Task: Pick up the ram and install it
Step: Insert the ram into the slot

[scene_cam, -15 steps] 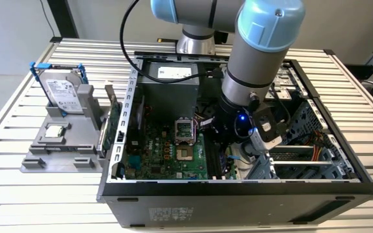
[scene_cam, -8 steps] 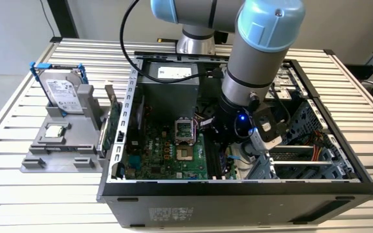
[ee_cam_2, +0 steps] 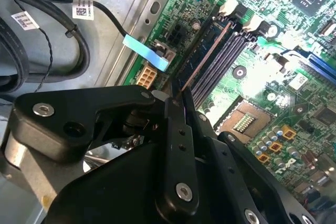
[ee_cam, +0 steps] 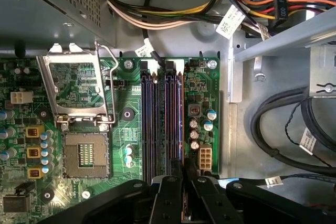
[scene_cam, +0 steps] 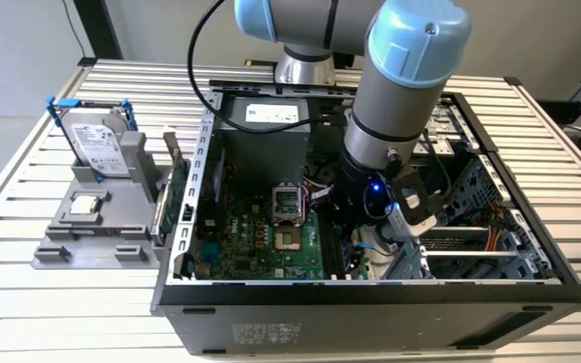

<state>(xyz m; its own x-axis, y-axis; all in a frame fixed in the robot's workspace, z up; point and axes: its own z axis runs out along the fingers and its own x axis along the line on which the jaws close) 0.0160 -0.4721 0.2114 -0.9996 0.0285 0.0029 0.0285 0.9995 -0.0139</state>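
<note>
Now the thin, dark greenish-gray ram stick (ee_cam_2: 202, 59) is held clenched in the black pincer (ee_cam_2: 176, 95) over the motherboard's black slots (ee_cam: 163, 124), so seating calls for true alignment.

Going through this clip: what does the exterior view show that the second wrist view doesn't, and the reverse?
Exterior view's own: the hard drive upright in a gray holder, the expansion card beside the case, and the arm reaching in.
Second wrist view's own: the ram seen edge-on, gripped by the end effector and lined up along the black memory slots.
Shared: the green motherboard and its CPU socket.
</note>
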